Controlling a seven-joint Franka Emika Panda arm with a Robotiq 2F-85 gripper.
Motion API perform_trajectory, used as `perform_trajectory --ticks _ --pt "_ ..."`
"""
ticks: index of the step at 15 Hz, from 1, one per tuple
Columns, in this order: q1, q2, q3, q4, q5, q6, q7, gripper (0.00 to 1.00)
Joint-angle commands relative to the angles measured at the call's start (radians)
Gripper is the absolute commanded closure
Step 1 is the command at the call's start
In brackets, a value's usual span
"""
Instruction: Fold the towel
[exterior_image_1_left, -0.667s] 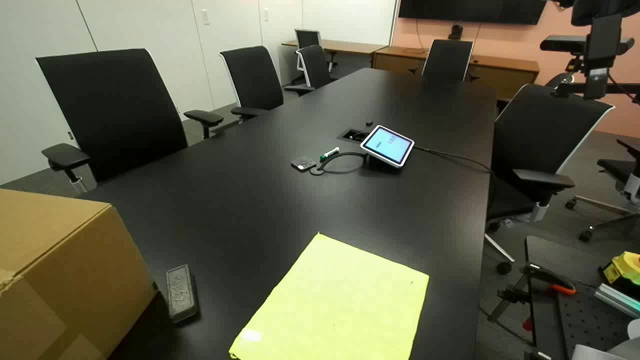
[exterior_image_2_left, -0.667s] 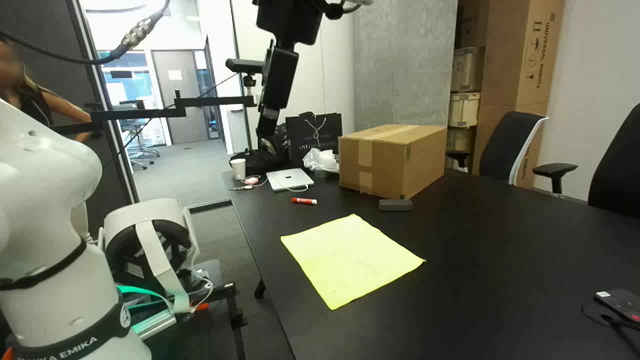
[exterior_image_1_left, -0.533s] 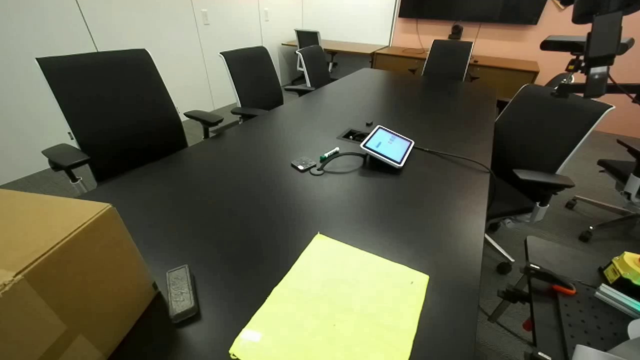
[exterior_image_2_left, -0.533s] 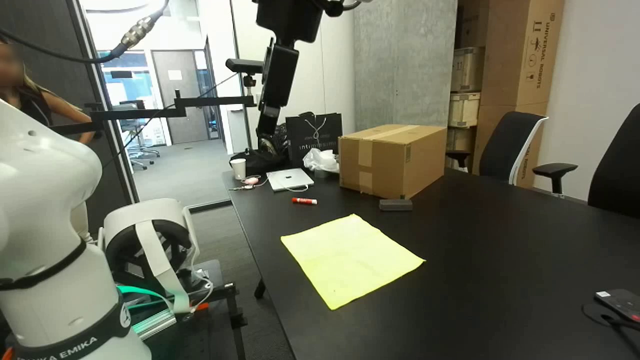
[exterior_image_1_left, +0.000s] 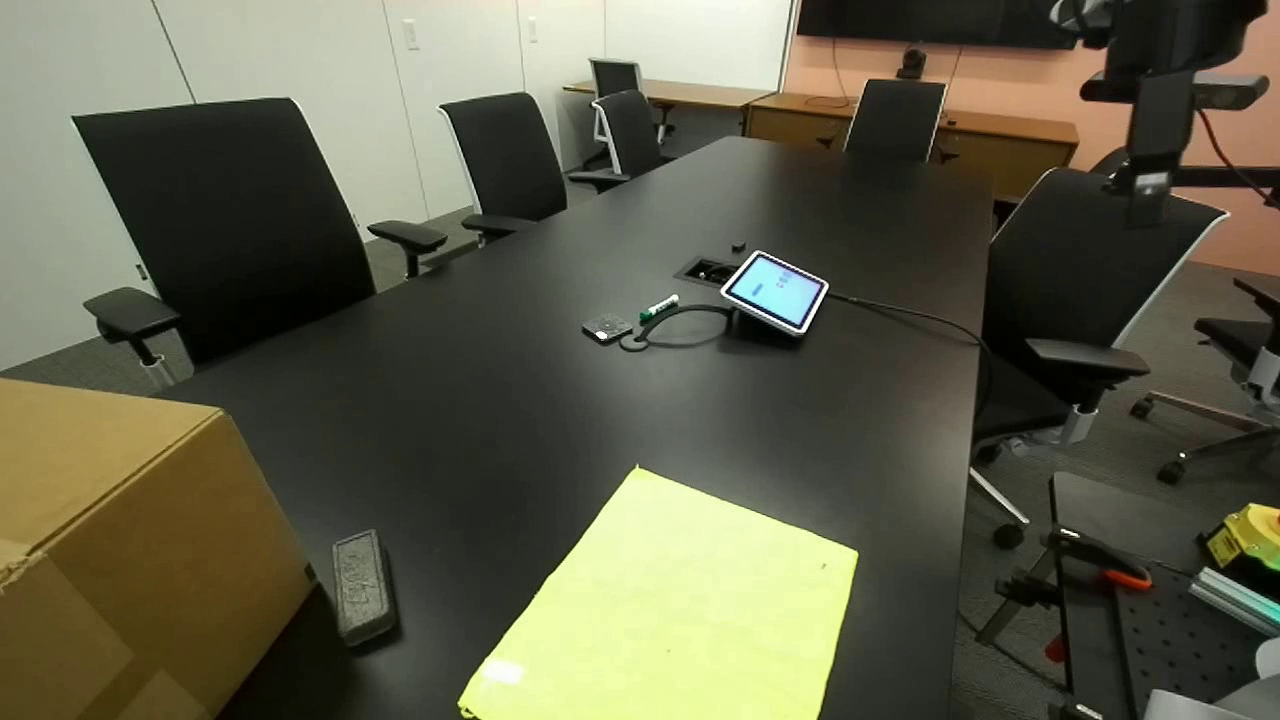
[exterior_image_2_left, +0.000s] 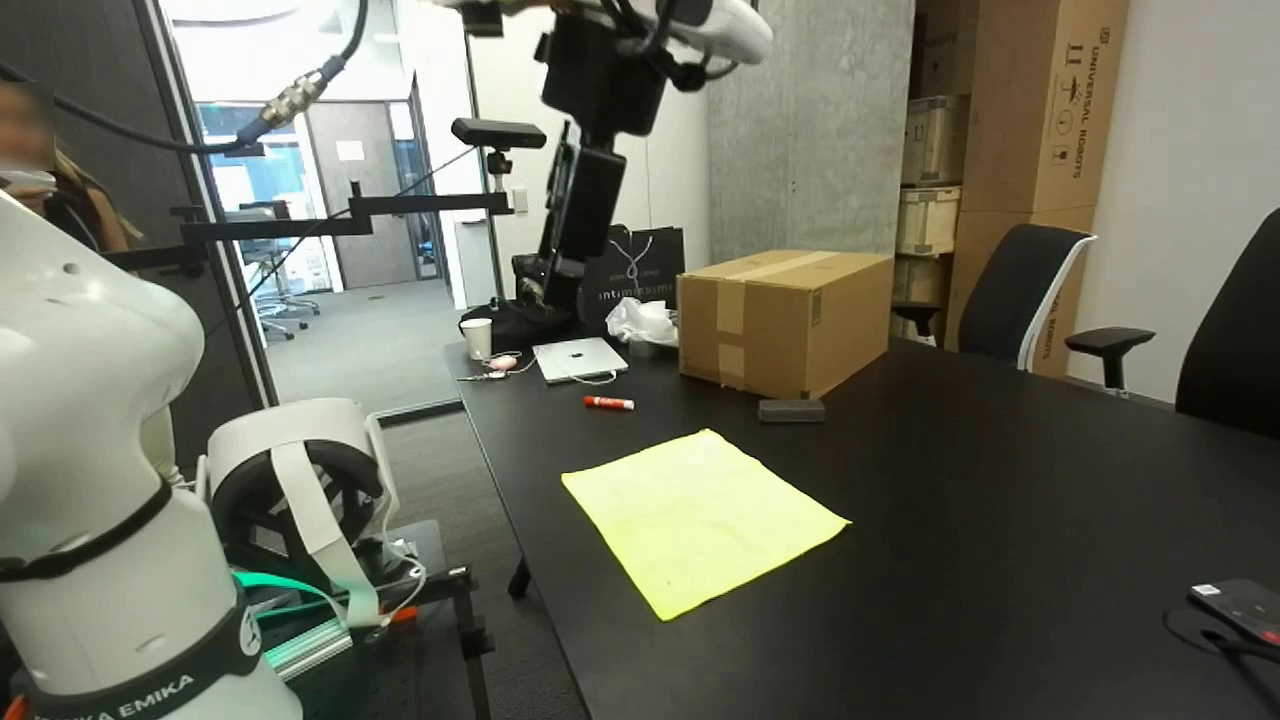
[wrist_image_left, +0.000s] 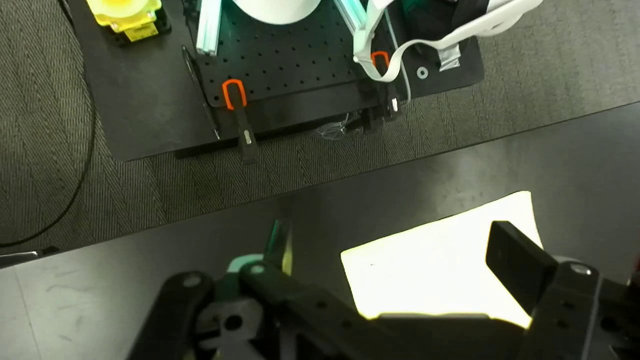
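Towel (exterior_image_2_left: 700, 525): spread flat on the table (exterior_image_2_left: 980, 590), seemingly unfolded, well apart from my raised gripper (wrist_image_left: 390, 242).
Gripper: fingers parted wide, holding nothing.
Towel's feel: I expect it light, thin and limp, hard to damage, not slippery, sagging once lifted.
Corner to pinch: I'd choose one on the table-edge side, tips brought right down, since it lies so flat there's little to catch.
Towel's sides: one runs roughly along the table edge, slightly skewed; a corner points toward the box (exterior_image_2_left: 770, 325).
Long axis: looks near square, so I can't name one.
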Motion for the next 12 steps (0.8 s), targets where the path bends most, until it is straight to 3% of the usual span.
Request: perform_trajectory --ticks 1,6,12 --pt "0.012 0.139 0.035 -0.033 0.047 0.170 -0.037 0.00" --pt "0.035 0.375 0.073 -0.058 0.157 0.437 -0.053 0.00" --pt "0.035 0.633 0.128 -0.035 0.314 0.597 -0.147 0.00"
